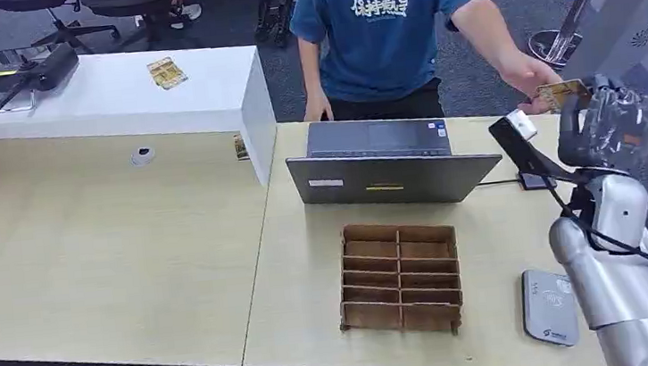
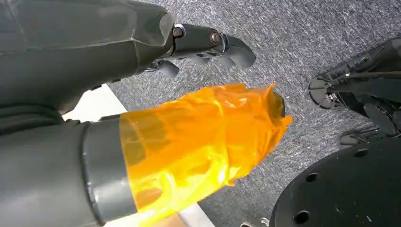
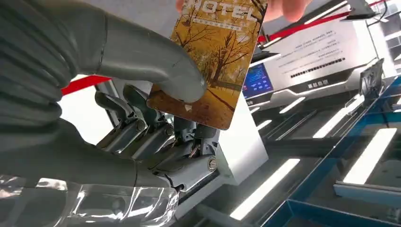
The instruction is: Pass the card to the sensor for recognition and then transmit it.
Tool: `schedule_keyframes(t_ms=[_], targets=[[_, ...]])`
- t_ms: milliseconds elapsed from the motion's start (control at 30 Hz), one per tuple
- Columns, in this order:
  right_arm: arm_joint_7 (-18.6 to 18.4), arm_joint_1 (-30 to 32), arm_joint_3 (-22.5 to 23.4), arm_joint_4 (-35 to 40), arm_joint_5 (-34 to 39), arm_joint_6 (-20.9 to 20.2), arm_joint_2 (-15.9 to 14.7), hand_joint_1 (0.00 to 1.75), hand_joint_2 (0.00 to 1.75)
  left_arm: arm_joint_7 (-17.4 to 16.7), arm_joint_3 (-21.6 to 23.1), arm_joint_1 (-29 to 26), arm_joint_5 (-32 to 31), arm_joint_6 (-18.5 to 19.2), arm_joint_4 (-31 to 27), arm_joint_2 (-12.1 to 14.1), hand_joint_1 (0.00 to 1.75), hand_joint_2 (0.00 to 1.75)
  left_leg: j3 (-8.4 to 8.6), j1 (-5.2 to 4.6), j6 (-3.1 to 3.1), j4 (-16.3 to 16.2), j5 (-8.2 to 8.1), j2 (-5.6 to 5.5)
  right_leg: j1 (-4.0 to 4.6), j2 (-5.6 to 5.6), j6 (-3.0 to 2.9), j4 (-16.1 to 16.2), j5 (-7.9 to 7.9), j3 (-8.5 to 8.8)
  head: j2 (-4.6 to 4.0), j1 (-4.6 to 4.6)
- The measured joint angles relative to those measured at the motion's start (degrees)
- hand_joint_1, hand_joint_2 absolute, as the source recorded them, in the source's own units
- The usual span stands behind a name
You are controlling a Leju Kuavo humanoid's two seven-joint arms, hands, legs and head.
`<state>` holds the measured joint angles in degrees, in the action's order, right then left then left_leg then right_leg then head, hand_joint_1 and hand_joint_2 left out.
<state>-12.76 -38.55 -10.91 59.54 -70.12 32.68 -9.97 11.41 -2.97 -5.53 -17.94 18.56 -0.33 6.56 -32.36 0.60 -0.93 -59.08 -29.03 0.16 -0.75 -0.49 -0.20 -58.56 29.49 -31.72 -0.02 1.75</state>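
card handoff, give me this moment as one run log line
stage: handover | card: pinched by right hand, person's hand on its other end | left hand: down by the floor, holds nothing | reader: on table

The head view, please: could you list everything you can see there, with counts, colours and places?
Card: one, golden-brown, held up at the table's far right between the right hand and a person's hand.
Laptop: one, grey, open, mid-table, screen facing the person.
Divided tray: one, brown, empty compartments, in front of the laptop.
Card reader: one, grey, near the table's right front edge.
Wrist camera: one, on a black bracket fixed to the right arm, right of the laptop.
White counter: one, far left, bearing a black controller and another card.
Person: one, blue shirt, behind the table.
Right hand: grey, pinching the card.
Left hand: hanging over grey carpet.
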Motion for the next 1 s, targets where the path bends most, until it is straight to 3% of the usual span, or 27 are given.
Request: schedule_keyframes(t_ms=[533,600,1000], targets=[[-0.1,-0.2,-0.5,-1.3,0.0,0.1,1.1,1.75,1.75,0.0,0.0,0.0,-0.1,-0.2,0.0,-0.2,0.0,0.0,0.0,0.0,0.0,0.0,0.0,0.0,0.0,0.0,0.0,0.0,0.0,0.0,0.0,0.0],[-0.1,-0.2,-0.5,-1.4,0.0,0.1,1.1,0.0,1.75,0.0,0.0,0.0,-0.1,-0.3,0.0,-0.2,0.0,0.0,-0.01,0.0,0.0,0.0,0.0,-0.01,0.0,-0.01,0.0,0.0,0.0,-0.01,0.0,0.0],[0.0,-0.2,-0.6,-1.6,-0.2,0.3,1.2,0.0,1.75,0.0,0.0,0.0,-0.1,-0.5,0.0,-0.4,0.0,0.0,0.0,0.0,0.0,0.0,0.0,-0.01,0.0,0.0,0.0,0.0,0.0,-0.01,0.0,0.0]])
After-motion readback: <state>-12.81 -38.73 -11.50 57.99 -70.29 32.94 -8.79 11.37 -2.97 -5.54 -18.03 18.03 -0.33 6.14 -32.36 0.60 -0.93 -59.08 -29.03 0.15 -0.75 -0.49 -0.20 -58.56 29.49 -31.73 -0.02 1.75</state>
